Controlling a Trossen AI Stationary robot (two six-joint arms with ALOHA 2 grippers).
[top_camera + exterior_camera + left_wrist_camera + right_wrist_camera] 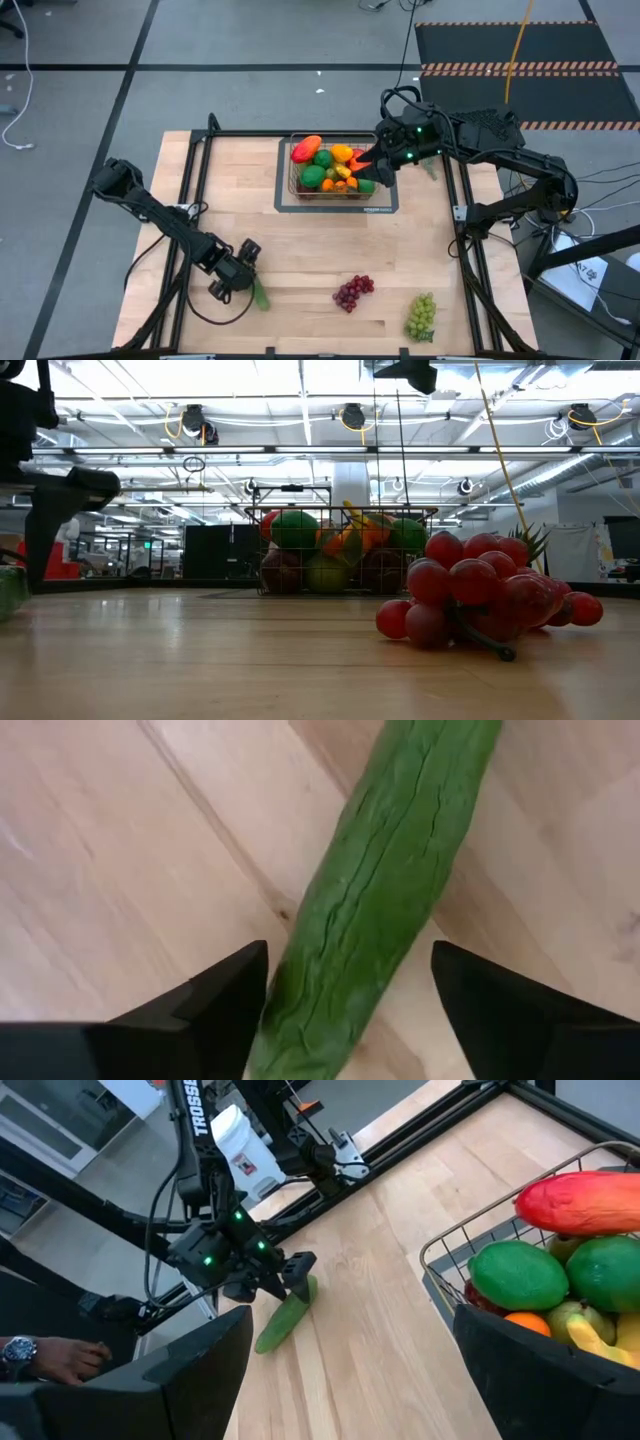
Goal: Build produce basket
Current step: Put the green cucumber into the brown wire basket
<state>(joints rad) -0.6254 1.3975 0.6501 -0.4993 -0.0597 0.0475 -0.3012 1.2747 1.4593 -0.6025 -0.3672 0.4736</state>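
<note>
The wire basket (325, 170) sits on a dark tray near the table's far edge, filled with a red-orange mango (585, 1200), green limes (520, 1275), an orange and other fruit. My right gripper (350, 1342) is open above the basket's right rim (470, 1240), with nothing between its fingers. The green cucumber (390, 880) lies flat on the wood near the near left corner. My left gripper (350, 1000) is open and points down over one end of it, a finger on either side. Red grapes (352, 292) and green grapes (422, 316) lie by the near edge. My left gripper has one finger (235, 995) right beside the cucumber's flank (300, 990) and the other finger standing apart from it. Whether that first finger touches the cucumber, I cannot tell. The cucumber lies flat on the table.
A black frame rail (300, 133) runs around the table top. The spiky green piece (535, 545) shows behind the red grapes (480, 595) in the low view. A person's hand with a watch (45, 1358) is beyond the table's near side. Bare wood lies between basket and grapes.
</note>
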